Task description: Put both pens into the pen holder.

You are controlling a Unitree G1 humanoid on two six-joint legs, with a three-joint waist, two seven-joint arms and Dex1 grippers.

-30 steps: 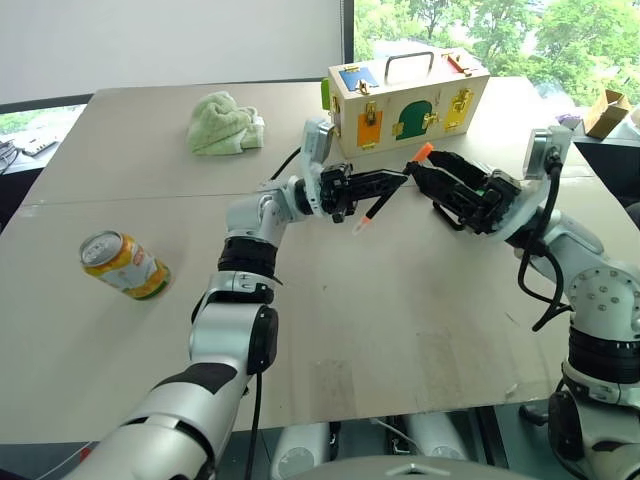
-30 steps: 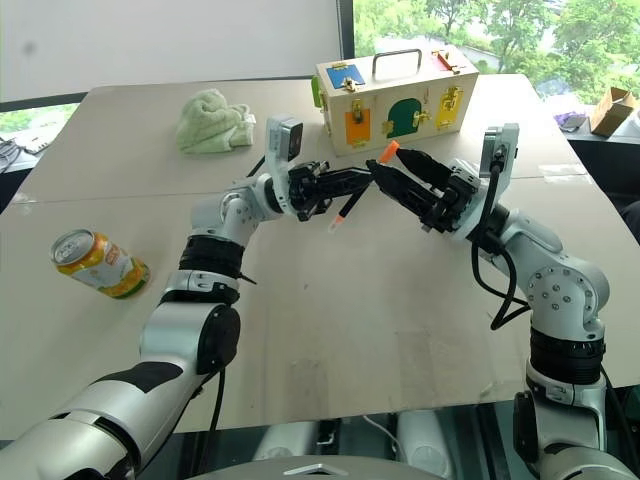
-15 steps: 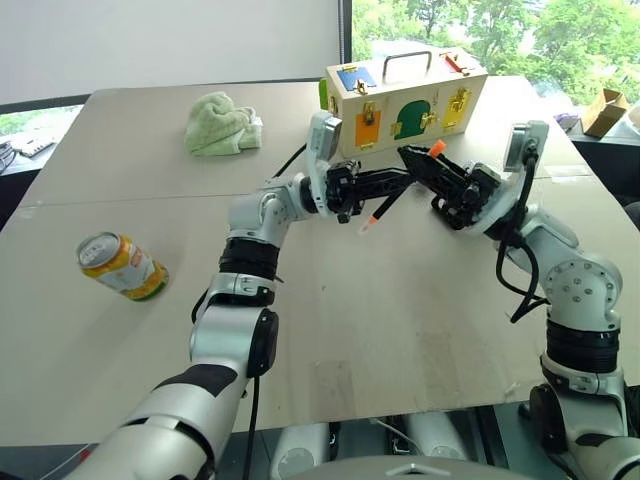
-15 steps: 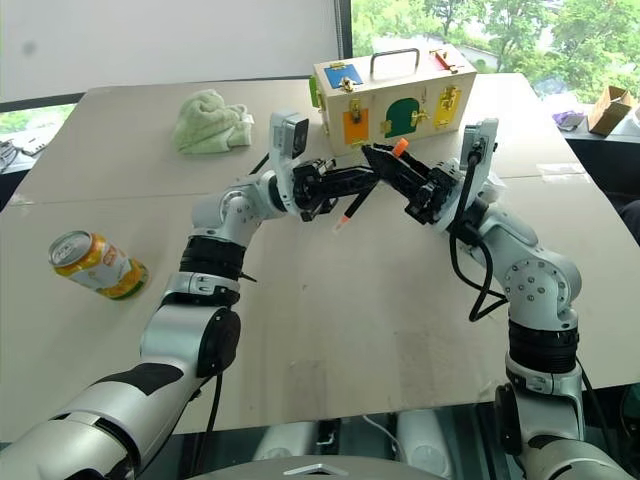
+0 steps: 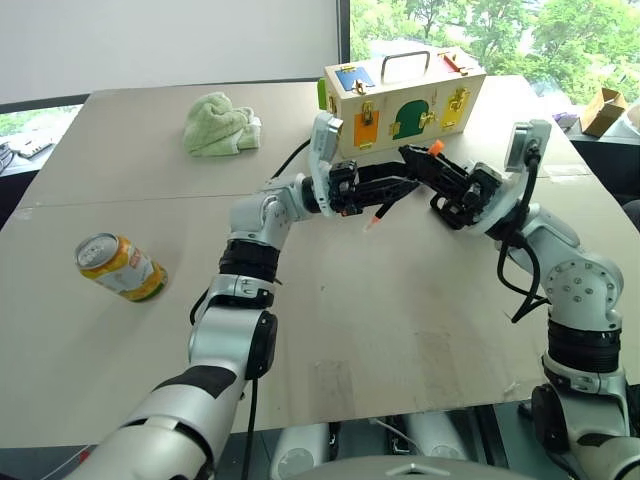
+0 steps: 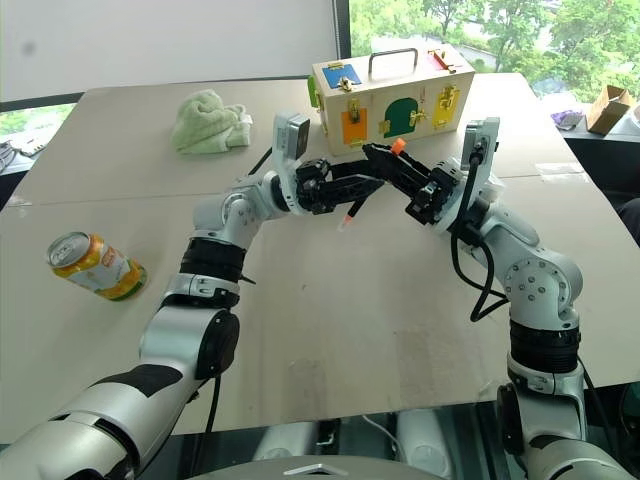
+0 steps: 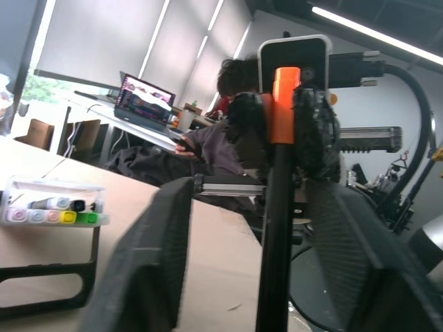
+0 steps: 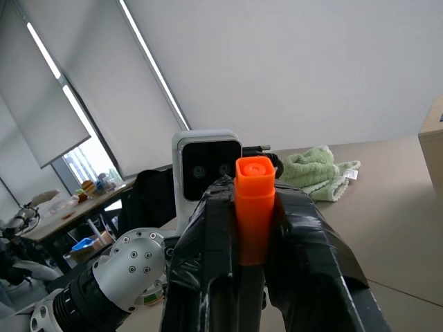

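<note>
Bright daylight pours in from the window (image 5: pixel 480 30) ahead. Soft shadows on the tabletop (image 5: pixel 400 310). Left wrist view: near fingers (image 7: pixel 149 270) blurred.

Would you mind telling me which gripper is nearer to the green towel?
Left. The left gripper hangs right of the green towel, over the table; the right gripper, shut on the pen, is farther right.

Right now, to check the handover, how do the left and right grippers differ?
The left gripper is open, its fingers apart around the pen; the right gripper is shut on the pen near its orange cap. The left points rightward, the right leftward. Both hover above the table.
</note>
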